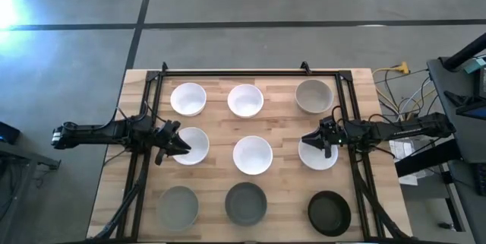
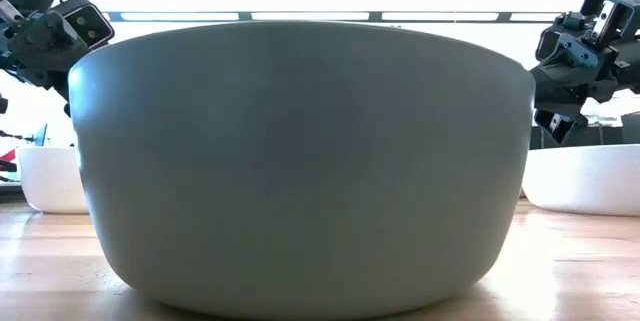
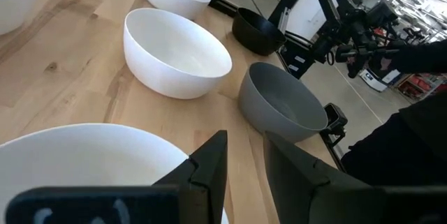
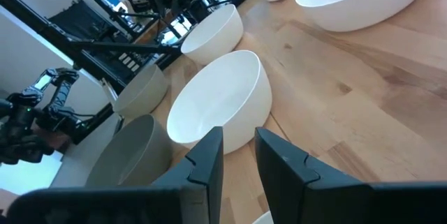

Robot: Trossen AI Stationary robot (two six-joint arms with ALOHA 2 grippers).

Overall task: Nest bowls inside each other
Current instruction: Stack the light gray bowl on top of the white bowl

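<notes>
Nine bowls (image 1: 252, 155) sit apart on desk (image 1: 216, 187), three rows. Left end effector (image 1: 180, 144) and right end effector (image 1: 310, 139) at middle row's outer bowls, fingers slightly apart, grasping nothing.

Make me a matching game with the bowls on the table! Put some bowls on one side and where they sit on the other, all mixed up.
Seen from above, the bowls sit in three rows of three.

Things
1. black bowl
2. beige-grey bowl
3. dark grey bowl
4. white bowl under the left gripper

Places
A. far row, right end
B. near row, middle
C. middle row, left end
D. near row, right end

Pairs: 1-D, 2-A, 3-B, 4-C
</notes>
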